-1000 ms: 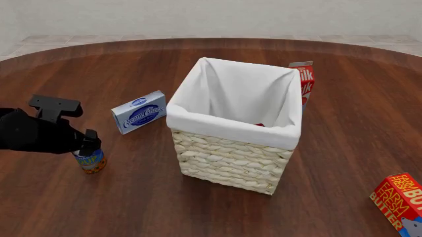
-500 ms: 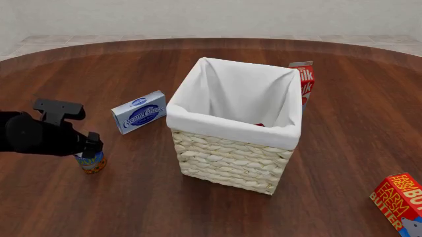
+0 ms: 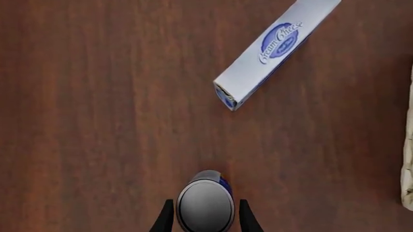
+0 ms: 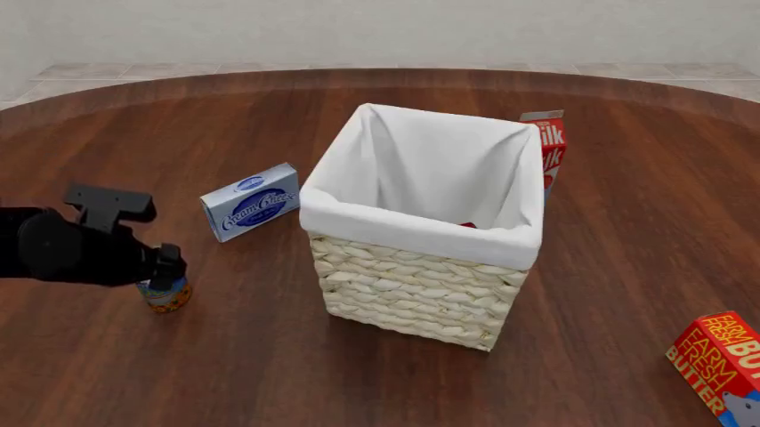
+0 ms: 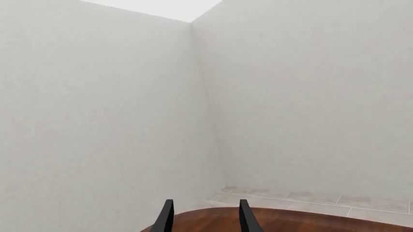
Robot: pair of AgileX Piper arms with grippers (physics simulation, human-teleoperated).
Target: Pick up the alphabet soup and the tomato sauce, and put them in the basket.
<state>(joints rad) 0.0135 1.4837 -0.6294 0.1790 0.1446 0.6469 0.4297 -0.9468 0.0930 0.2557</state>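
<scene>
At the lower left of the front view, the left gripper sits low over the alphabet soup, its jaws straddling the silver lid but seemingly not yet clenched, so the can stands upright on the bench, likely about to be grasped. Just beyond lies the cream cheese box, and at frame centre the basket waits, a red sliver inside perhaps the tomato sauce. The right gripper, released, faces the wall, parked clear.
</scene>
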